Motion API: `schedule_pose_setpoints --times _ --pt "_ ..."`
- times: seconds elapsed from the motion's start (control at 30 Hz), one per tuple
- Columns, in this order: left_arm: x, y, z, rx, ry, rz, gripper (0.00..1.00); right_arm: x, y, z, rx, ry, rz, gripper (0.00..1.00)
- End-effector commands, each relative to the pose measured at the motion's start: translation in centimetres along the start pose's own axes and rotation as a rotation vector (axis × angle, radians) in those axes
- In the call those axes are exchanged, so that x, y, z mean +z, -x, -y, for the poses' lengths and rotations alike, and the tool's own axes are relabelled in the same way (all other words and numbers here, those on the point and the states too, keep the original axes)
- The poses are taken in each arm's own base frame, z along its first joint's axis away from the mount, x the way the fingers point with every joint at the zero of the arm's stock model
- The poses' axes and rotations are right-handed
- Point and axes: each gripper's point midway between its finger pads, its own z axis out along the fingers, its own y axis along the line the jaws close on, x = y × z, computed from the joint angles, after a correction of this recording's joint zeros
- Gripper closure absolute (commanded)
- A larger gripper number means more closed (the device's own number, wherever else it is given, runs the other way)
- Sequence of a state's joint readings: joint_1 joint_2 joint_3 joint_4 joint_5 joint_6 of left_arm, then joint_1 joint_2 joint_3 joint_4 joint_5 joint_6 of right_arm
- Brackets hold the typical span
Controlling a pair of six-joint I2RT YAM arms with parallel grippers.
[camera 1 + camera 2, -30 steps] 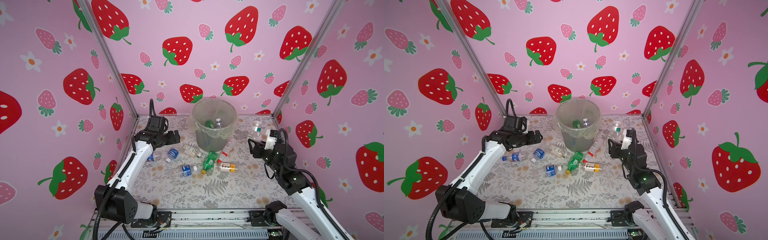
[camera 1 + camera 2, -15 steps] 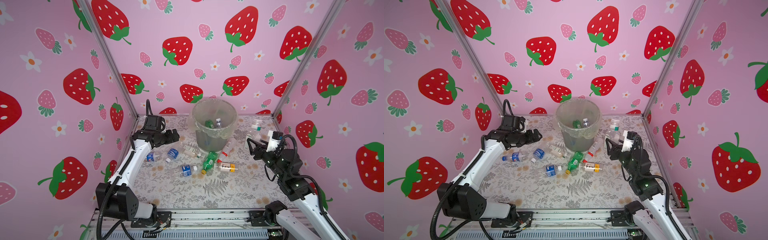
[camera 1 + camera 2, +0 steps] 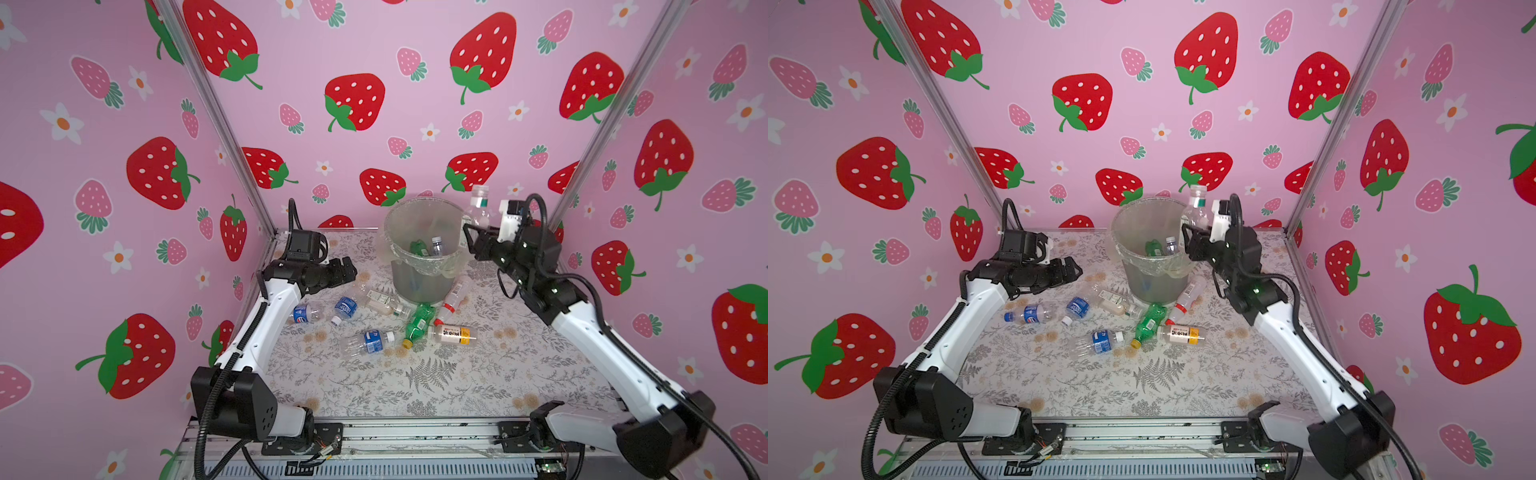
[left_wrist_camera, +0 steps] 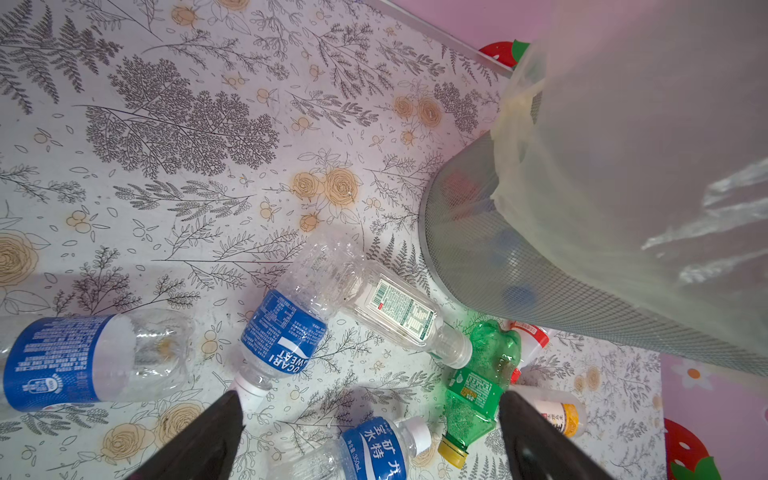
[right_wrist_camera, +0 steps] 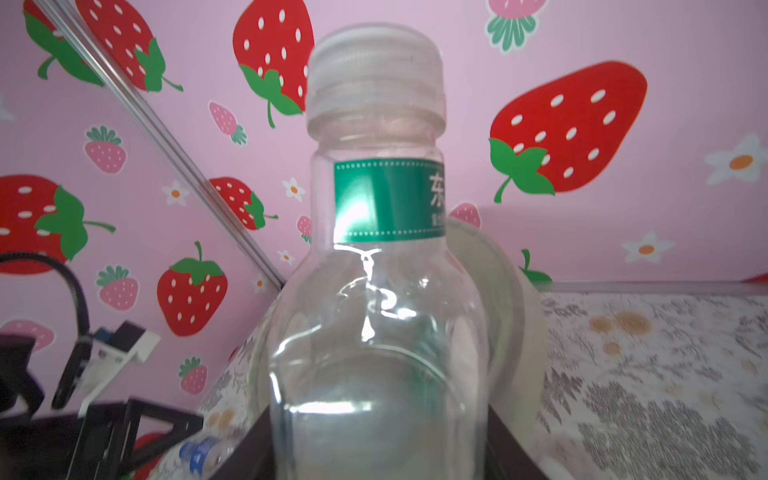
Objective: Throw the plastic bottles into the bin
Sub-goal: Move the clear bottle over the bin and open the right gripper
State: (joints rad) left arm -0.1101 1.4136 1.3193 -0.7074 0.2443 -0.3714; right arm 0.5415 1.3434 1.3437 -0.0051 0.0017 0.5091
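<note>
While the right gripper (image 3: 473, 235) is clamped narrow around the lower body of a green-banded clear bottle (image 3: 478, 208), that bottle stands upright, cap up, raised at the right side of the bin (image 3: 415, 282) with its neck above the rim. Whether it is over the opening or just outside it, I cannot tell. The bin sits toward the back of the table (image 3: 457, 386). Inside it a sunken green bottle (image 3: 417, 248) and a capped clear bottle (image 3: 437, 245) show, so a small share of the job looks done. The left gripper (image 3: 347, 270) hangs spread wide with nothing in it, above the litter left of the bin. Seven loose bottles lie by the bin's foot, among them a Pocari bottle (image 4: 286, 332) and a yellow-capped green bottle (image 3: 417, 324). Most of the clearing, I judge, is left.
</note>
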Motion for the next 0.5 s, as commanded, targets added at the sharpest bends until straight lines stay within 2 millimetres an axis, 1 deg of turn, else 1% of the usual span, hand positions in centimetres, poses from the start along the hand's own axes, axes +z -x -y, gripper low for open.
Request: schedule_pose_setpoints --times 0.0,0.03,0.07,0.1,0.13,0.17,0.23,0.33,0.47 --pt "-1.5 1.0 0.6 0.01 -0.017 0.047 0.02 5.1 -0.8 0.4 0.02 -0.062 -0.115 0.42" --pt "-1.6 1.0 0.6 0.009 -0.016 0.048 0.02 6.1 -0.7 0.1 0.033 -0.07 -0.14 0.23" --pt "-1.7 1.0 0.6 0.009 -0.016 0.051 0.02 6.6 -0.8 -0.1 0.038 -0.066 -0.156 0.03" --pt "-1.7 1.1 0.5 0.008 -0.015 0.053 0.02 6.6 -0.4 -0.3 0.04 -0.065 -0.156 0.01" --pt "-1.8 1.1 0.5 0.009 -0.017 0.055 0.02 6.2 0.2 -0.5 0.039 -0.063 -0.13 0.01" --pt "-1.8 1.1 0.5 0.007 -0.016 0.054 0.02 5.5 0.6 -0.5 0.039 -0.062 -0.102 0.01" --pt "-2.0 1.2 0.5 0.006 -0.02 0.059 0.02 3.5 1.2 -0.2 0.043 -0.061 -0.037 0.01" --pt "-2.1 1.2 0.6 0.004 -0.026 0.063 0.02 1.1 1.0 0.3 0.035 -0.078 -0.02 0.01" --pt "-2.3 1.3 0.8 0.0 -0.044 0.066 0.02 -1.3 -0.2 1.2 0.021 -0.105 -0.046 0.01"
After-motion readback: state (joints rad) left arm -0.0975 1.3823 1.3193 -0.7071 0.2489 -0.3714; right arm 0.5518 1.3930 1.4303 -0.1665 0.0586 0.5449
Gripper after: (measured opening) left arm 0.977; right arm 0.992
